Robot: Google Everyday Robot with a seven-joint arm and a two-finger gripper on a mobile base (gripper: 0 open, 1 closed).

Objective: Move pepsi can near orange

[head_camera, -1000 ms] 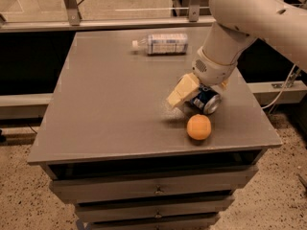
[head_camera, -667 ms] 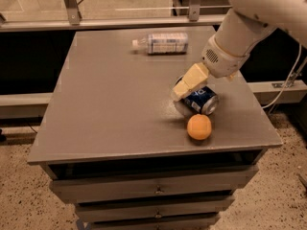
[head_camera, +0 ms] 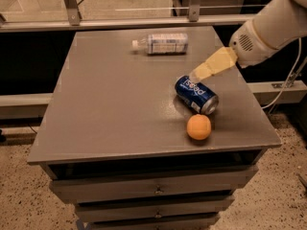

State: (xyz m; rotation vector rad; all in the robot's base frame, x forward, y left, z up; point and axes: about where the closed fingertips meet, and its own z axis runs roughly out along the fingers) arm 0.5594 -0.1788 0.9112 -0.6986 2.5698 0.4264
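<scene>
The pepsi can (head_camera: 196, 95) lies on its side on the grey table (head_camera: 115, 109), right of centre, with its silver end facing the front right. The orange (head_camera: 198, 127) sits just in front of the can, a small gap between them. My gripper (head_camera: 196, 74) hangs just above and behind the can's blue end, with its yellowish fingers (head_camera: 213, 64) pointing down-left. It is open and holds nothing. The white arm reaches in from the upper right.
A clear plastic bottle (head_camera: 160, 43) with a white label lies on its side near the table's back edge. The table's right edge is close to the can and the orange. Drawers sit below the tabletop. A cable hangs at the right.
My gripper has moved away from the pepsi can and has lifted up and to the right. The can lies on its side beside the orange. The orange has not moved.
</scene>
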